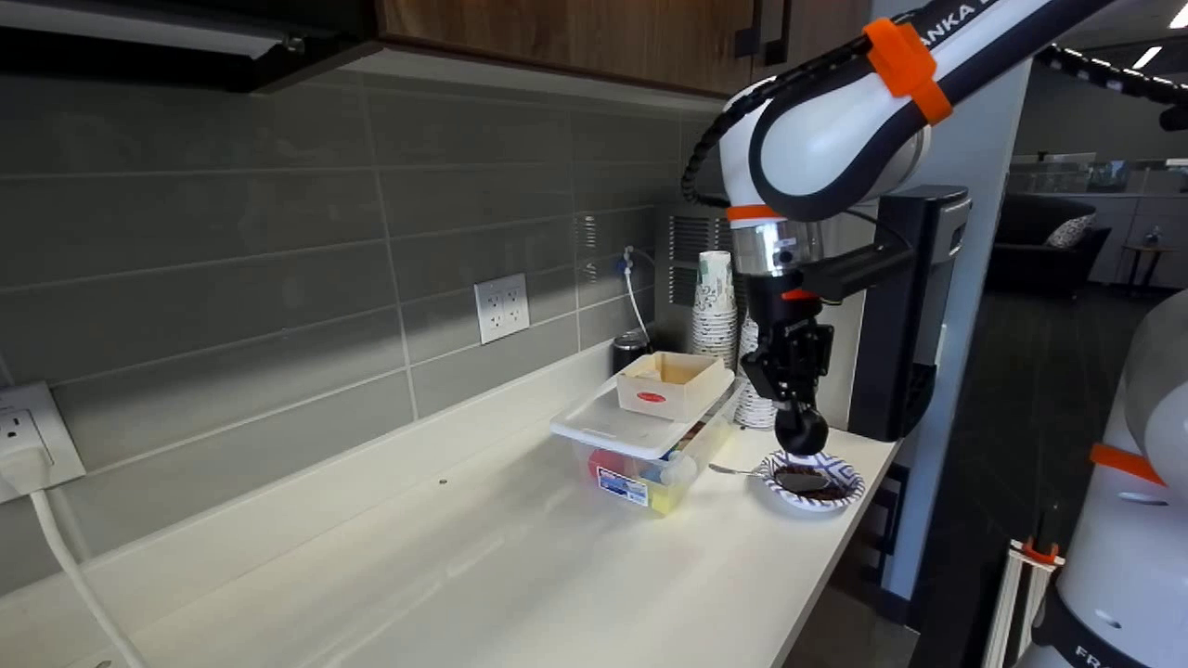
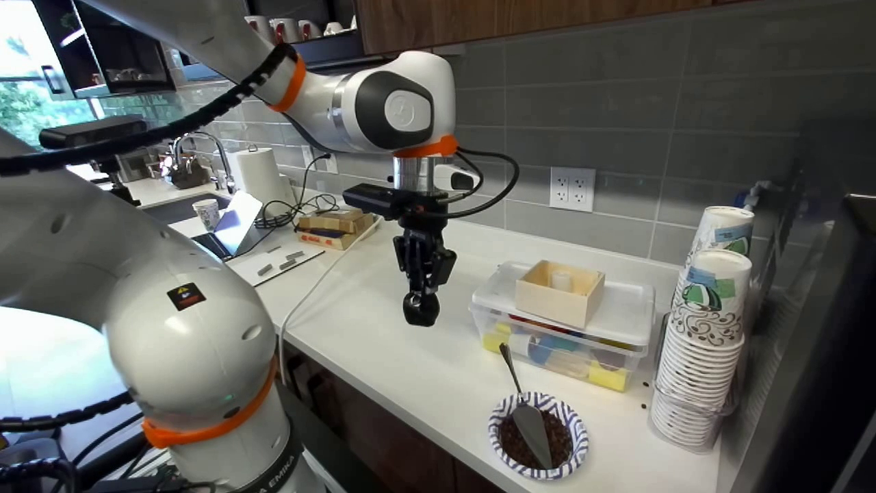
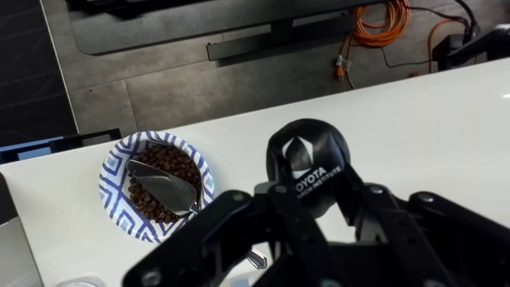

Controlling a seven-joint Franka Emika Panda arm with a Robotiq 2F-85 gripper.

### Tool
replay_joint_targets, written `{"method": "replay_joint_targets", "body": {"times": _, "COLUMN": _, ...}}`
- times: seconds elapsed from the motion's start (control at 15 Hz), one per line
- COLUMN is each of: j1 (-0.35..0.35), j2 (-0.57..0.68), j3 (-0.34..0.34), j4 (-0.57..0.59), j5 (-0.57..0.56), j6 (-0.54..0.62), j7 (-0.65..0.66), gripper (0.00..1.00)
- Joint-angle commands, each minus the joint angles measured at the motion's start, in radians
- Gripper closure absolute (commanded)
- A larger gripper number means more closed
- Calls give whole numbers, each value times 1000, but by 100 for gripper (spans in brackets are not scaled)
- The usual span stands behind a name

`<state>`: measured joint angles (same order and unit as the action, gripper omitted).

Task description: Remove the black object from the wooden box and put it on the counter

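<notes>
The black object [image 3: 306, 153] is a soft-looking dark ball with white Toyota lettering. My gripper [image 3: 314, 169] is shut on it, one finger on each side, in the wrist view. In both exterior views my gripper [image 1: 794, 394] [image 2: 422, 286] points down and holds the black object [image 1: 801, 431] [image 2: 421, 310] in the air above the cream-white counter [image 1: 520, 575] [image 2: 369, 315]. The wooden box [image 1: 687, 399] [image 2: 553, 302] sits on a lidded tub, apart from the gripper; it is out of the wrist view. A white cylinder [image 2: 561, 281] stands inside the box.
The clear lidded tub [image 1: 580, 427] [image 2: 568, 359] stands near the tiled wall. A patterned bowl [image 2: 503, 452] [image 3: 109, 199] holds brown beans and a metal scoop. Stacked paper cups [image 2: 698, 370] stand at one end. A white cable [image 2: 308, 298] crosses the counter; a laptop [image 2: 233, 222] lies beyond.
</notes>
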<state>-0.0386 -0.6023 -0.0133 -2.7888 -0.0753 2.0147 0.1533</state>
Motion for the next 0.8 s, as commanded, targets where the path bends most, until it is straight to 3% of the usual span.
{"method": "replay_joint_targets", "body": {"times": 0.0, "j1": -9, "j2": 44, "j3": 1, "j4": 2, "j5": 52, "j6": 170, "j7": 28, "gripper": 92}}
{"method": "replay_joint_targets", "body": {"times": 0.33, "j1": -26, "j2": 216, "j3": 12, "j4": 5, "j5": 42, "j6": 477, "j7": 52, "gripper": 92}}
{"method": "replay_joint_targets", "body": {"times": 0.73, "j1": -26, "j2": 435, "j3": 9, "j4": 5, "j5": 35, "j6": 681, "j7": 53, "gripper": 92}}
